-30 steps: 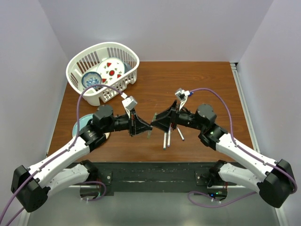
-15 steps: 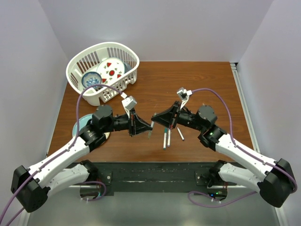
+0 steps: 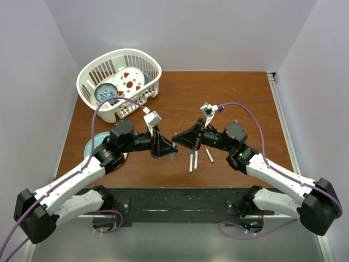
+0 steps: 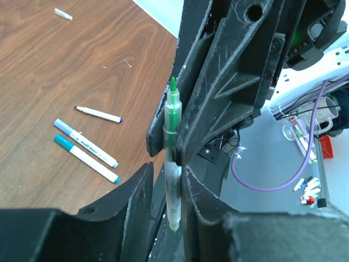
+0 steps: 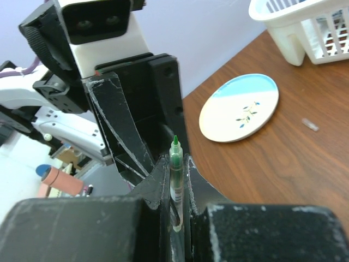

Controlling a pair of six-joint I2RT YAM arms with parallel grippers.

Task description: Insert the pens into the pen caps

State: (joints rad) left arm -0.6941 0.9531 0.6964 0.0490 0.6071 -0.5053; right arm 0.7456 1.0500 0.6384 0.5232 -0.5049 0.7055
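Observation:
A green-tipped pen with a pale barrel stands upright between my right gripper's fingers, which are shut on it. The same pen runs between my left gripper's fingers. It lies against one finger, with a gap to the other, so the left gripper is open. In the top view the left gripper and the right gripper meet tip to tip above mid-table. On the table lie a purple-capped pen, a teal-capped pen and an uncapped dark-tipped pen. They also show in the top view.
A white basket holding dishes stands at the back left. A blue-and-white plate lies under the left arm and also shows in the right wrist view. A tiny clear piece lies on the wood.
The right gripper has moved left. The left gripper has stayed in place. Their tips now meet around the green pen.

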